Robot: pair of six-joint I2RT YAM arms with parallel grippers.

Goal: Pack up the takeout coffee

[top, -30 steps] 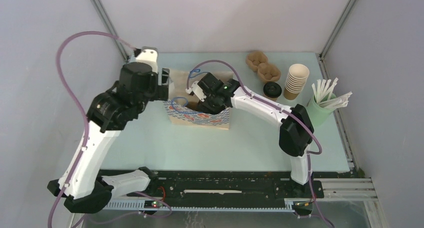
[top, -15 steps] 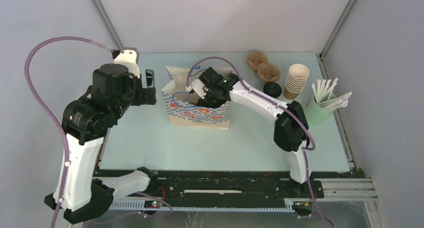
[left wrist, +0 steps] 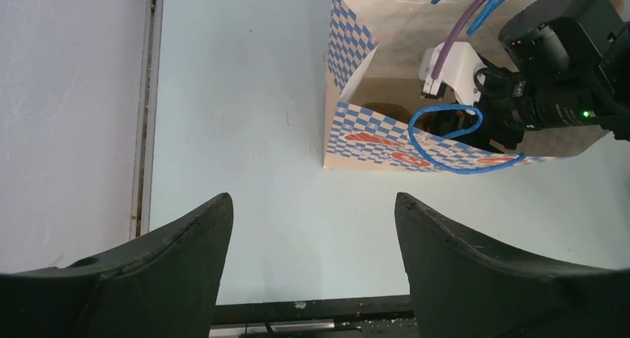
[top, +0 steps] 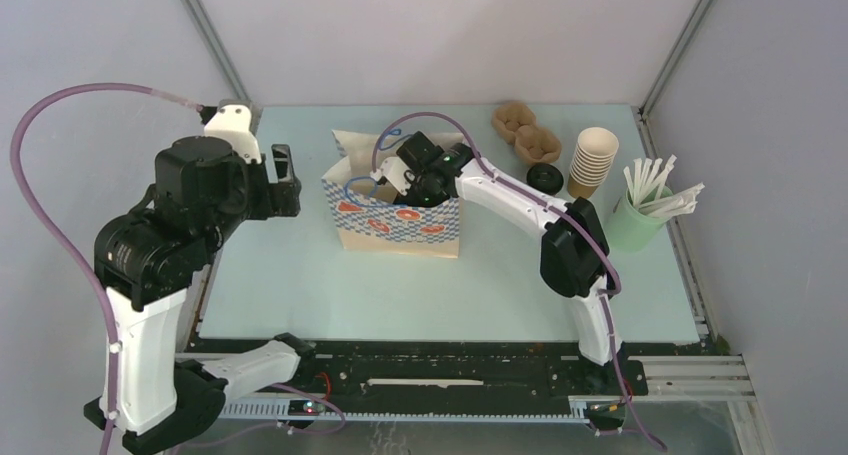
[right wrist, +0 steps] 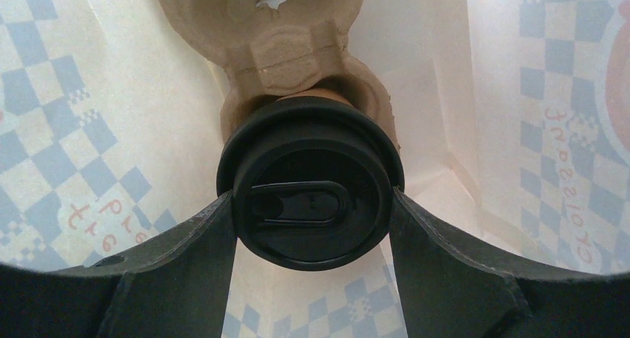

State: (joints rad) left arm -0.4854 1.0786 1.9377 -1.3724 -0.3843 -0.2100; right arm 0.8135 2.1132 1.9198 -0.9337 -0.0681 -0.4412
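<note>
Black-lidded cup clamped in my right end effector inside the bag; left end effector, wide open, has backed off left, so release looks next.

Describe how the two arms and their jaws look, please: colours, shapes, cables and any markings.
Both the left arm and the right arm have white links between bulky black joints. A thin purple hose loops along each. The jaws are dark, curved and tapering. A green light glows on the right wrist.
</note>
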